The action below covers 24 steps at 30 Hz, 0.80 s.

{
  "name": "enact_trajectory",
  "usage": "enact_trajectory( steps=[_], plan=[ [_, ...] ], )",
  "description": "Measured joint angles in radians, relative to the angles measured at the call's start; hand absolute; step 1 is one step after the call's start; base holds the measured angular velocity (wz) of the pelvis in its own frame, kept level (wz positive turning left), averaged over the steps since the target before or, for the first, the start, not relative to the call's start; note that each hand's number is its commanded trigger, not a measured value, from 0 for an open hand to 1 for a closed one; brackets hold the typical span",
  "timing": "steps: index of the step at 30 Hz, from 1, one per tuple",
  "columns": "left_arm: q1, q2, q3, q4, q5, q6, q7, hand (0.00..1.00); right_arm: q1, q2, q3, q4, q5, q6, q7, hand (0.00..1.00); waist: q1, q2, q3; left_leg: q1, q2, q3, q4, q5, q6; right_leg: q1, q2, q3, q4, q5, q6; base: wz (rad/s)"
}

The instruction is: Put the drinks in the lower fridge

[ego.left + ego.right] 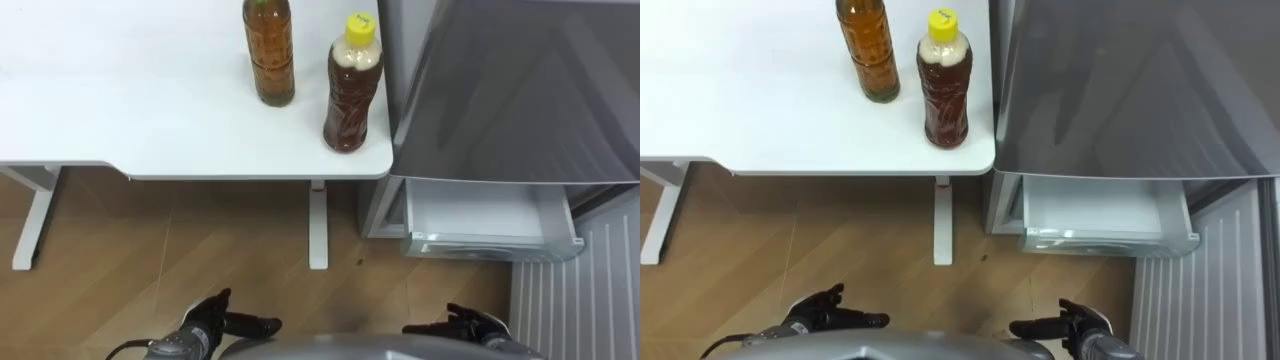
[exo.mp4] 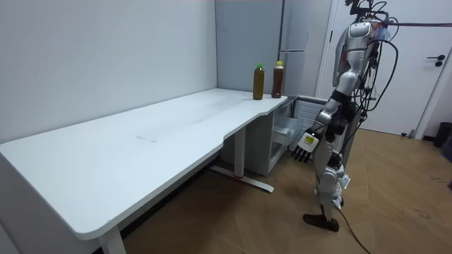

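Two drinks wait on the tabletop beside the fridge.
We see a yellow-capped bottle and an amber bottle standing upright and near each other at the corner closest to the fridge, whose lower drawer is pulled out. Our left hand and right hand hang low over the wooden floor, fingers released, holding nothing.
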Motion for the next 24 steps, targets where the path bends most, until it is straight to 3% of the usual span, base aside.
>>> enact_trajectory(
  steps=[4, 13, 24],
  plan=[
    [0.001, 0.000, 0.001, 0.000, 0.000, 0.000, 0.003, 0.00, 0.001, 0.001, 0.001, 0.000, 0.002, 0.002, 0.001, 0.00, 0.000, -0.002, 0.0028, 0.007, 0.000, 0.000, 0.000, 0.000, 0.000, 0.000, 0.000, 0.000, -0.001, -0.002, 0.000, 0.00],
    [0.001, 0.001, 0.001, -0.003, 0.010, 0.001, 0.010, 0.00, 0.001, 0.002, -0.009, 0.000, 0.005, 0.008, -0.002, 0.00, -0.003, -0.005, -0.0043, 0.008, -0.001, -0.002, 0.001, 0.000, 0.000, -0.001, 0.000, 0.000, 0.000, -0.004, 0.000, 0.00],
    [0.012, 0.001, 0.042, 0.004, -0.024, 0.015, 0.051, 0.00, 0.003, 0.003, -0.048, -0.005, -0.062, 0.008, -0.029, 0.00, -0.003, -0.011, -0.0052, 0.013, -0.002, -0.010, 0.001, 0.000, 0.000, 0.010, 0.000, -0.007, 0.000, -0.004, 0.000, 0.01]
  ],
)
